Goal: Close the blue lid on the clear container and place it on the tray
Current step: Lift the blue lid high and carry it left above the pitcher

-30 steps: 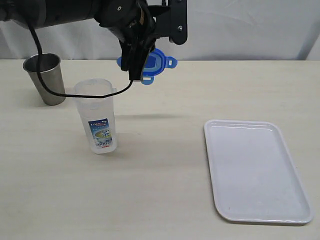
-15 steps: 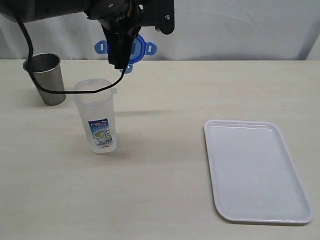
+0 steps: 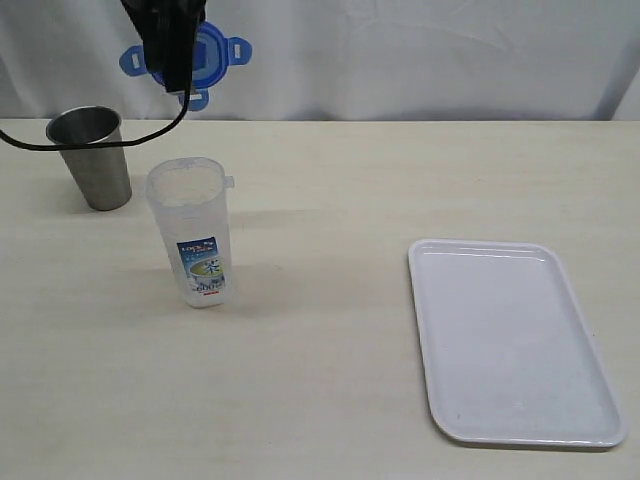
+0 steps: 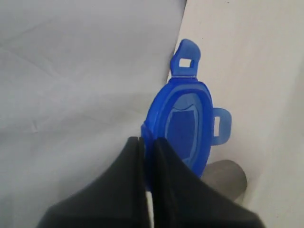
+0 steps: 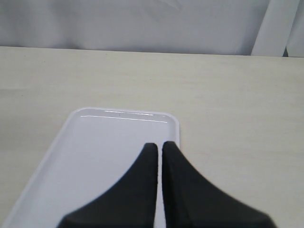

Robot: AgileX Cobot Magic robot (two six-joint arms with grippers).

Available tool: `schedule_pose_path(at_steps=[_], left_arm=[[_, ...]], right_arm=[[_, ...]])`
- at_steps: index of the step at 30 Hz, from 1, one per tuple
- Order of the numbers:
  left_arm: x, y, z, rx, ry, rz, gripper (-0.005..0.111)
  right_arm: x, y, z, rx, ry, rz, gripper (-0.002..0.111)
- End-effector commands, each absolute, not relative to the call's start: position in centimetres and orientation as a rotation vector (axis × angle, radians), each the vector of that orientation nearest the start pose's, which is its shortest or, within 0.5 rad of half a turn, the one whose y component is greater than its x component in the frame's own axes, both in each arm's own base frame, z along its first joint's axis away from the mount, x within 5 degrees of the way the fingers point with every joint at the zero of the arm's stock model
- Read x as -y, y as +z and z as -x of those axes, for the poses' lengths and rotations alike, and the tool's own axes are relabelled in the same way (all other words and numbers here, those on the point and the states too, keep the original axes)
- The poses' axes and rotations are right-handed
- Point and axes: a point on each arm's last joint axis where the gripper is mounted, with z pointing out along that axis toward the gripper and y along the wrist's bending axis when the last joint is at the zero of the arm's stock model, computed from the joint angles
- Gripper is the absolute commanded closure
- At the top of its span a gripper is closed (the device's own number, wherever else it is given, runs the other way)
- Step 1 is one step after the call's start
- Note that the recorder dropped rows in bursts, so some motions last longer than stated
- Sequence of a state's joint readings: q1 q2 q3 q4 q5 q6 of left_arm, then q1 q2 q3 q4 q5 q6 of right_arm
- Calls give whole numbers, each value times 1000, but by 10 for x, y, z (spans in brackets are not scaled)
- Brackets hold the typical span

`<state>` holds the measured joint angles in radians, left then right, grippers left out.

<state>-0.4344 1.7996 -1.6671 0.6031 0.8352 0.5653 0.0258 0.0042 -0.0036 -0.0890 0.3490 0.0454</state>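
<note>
**Robot body: all black, matte**

Left gripper: two smooth black fingers, broad at the base and tapering to the tips. Right gripper: same black wedge-shaped fingers. Thin black cable hangs in a loop off the left arm.

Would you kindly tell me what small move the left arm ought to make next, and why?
Probably lower the left claw toward the clear container, turning the blue lid flat on the way. The claw is shut on the lid's edge and holds it upright, high in the air, while the container stands open and lidless.
</note>
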Motion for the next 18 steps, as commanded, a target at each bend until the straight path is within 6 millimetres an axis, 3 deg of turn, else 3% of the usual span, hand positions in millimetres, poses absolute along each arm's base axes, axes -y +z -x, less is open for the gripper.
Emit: schedule_pose_path(at_steps=[1,12,18], left_arm=[[134,340,-387,-1990,694,-1418,107],[94,343,-388,-2074,380,-1389,107],[93,340,-382,-2124,333,-1430,107]], right_arm=[[1,182,-53,-1828,-41,41,104],[1,182,-53,-1828,-41,41,104],[1,182,-53,-1828,-41,41,104]])
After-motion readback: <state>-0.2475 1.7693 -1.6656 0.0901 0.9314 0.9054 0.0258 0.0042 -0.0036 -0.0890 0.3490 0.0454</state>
